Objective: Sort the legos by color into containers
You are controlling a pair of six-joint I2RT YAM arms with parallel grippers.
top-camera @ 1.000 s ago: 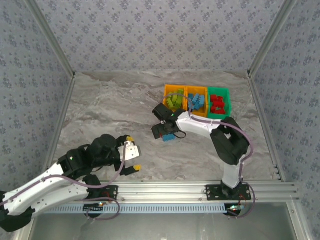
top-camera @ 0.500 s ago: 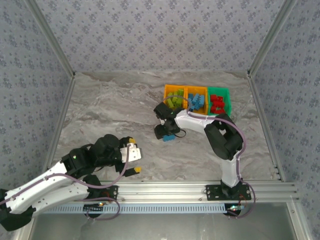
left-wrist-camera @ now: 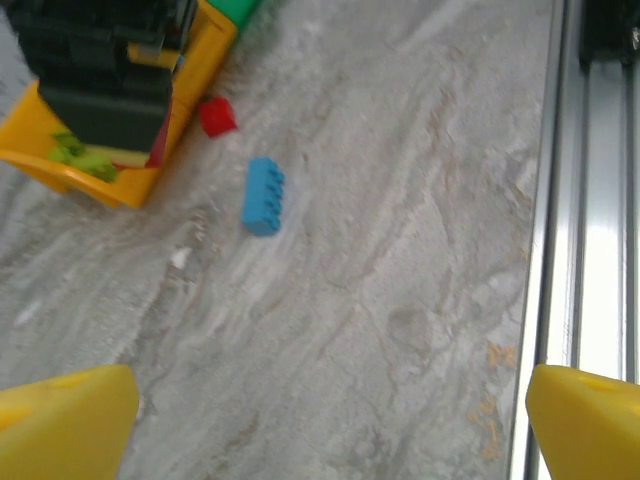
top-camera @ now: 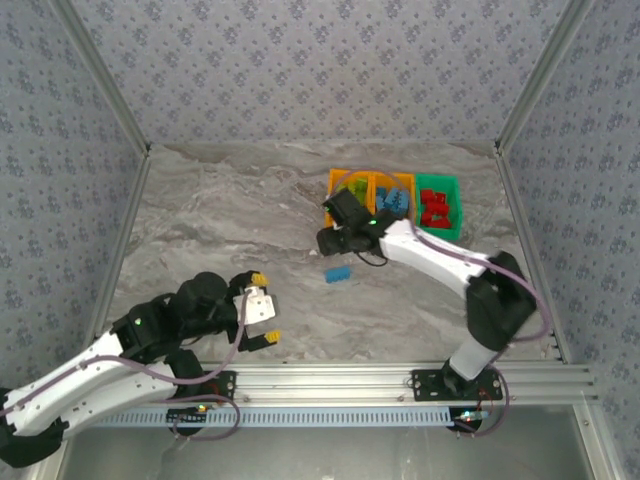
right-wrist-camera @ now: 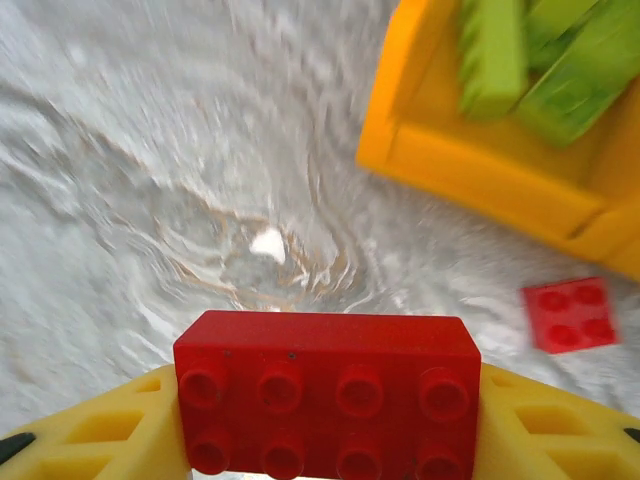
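A red brick (right-wrist-camera: 327, 405) held, seemingly just short of the orange bin (right-wrist-camera: 470, 172).
Right arm (top-camera: 440, 262) is stretched forward, jaws clamped on it; left arm (top-camera: 110, 355) is folded low, jaws spread; blue brick (left-wrist-camera: 263, 196) lies on worktop (top-camera: 220, 220).

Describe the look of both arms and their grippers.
The left arm and right arm have white link shells and black joints. A greyish-purple cable loops along each, and each shows a small green light. The left gripper and right gripper carry yellow fingers.
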